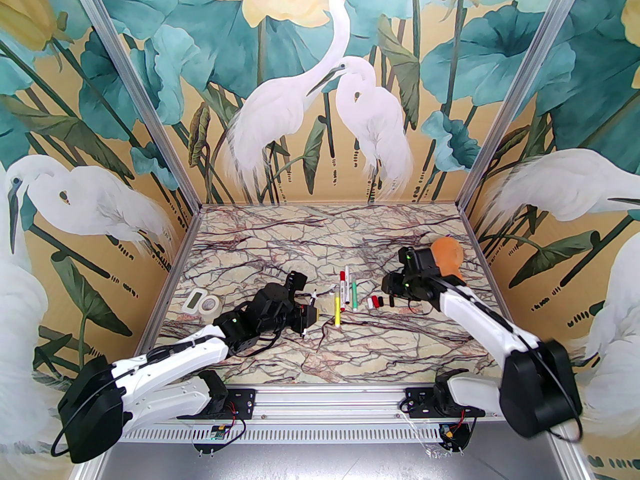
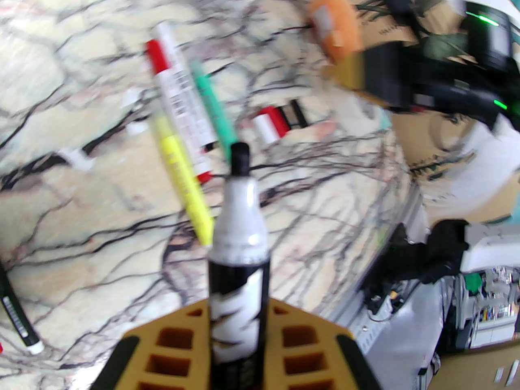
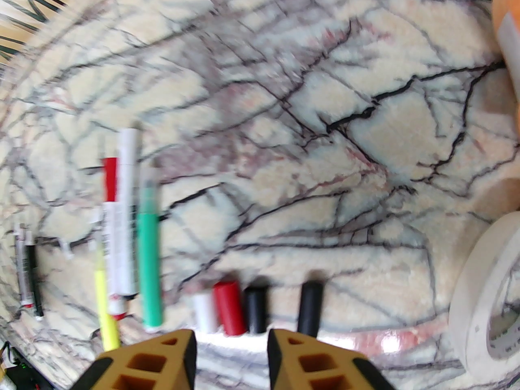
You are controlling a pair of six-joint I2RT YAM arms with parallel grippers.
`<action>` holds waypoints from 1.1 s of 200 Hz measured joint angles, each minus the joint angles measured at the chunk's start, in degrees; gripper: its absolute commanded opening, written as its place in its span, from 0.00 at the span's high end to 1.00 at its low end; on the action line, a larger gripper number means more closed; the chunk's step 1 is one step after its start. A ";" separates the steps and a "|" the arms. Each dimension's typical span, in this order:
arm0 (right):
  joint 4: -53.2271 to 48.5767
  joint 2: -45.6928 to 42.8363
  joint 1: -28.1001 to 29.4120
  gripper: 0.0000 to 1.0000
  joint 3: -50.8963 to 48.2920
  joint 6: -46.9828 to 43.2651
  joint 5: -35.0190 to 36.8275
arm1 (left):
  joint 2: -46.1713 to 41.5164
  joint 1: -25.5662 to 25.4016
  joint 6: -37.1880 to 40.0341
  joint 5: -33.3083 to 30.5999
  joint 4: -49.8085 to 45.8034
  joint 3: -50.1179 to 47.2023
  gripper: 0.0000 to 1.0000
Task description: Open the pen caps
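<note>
Over the bench (image 1: 320, 358), my left tool (image 2: 239, 311) is clenching an uncapped black marker (image 2: 239, 234); my right tool (image 3: 231, 339) is hanging released; the pen caps (image 3: 229, 307) are lying in a row at its twelve o'clock.

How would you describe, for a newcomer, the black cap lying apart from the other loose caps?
On the marble table, find the pens lying mid-table; just right of them sits a row of loose caps. White, red and black ones lie side by side; the black cap lies alone past a gap at the right end, and is longer.
</note>
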 measured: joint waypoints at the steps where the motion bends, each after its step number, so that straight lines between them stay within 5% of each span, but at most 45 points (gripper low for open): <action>1: -0.07 -0.42 0.00 0.51 -0.07 0.11 -0.09 | 0.04 0.00 -0.07 -0.07 -0.09 0.00 0.96; 64: -2.25 -17.14 0.00 0.00 -2.43 1.07 -8.85 | 6.67 0.02 -3.85 -7.04 -7.43 4.48 0.96; 136: -2.16 -31.04 0.00 0.01 -6.69 3.21 -20.52 | 19.69 0.22 -5.31 -15.02 -15.96 15.52 0.96; 220: -2.19 -31.69 0.00 0.01 -8.17 3.32 -23.12 | 29.97 0.42 -5.77 -23.21 -22.64 19.74 0.92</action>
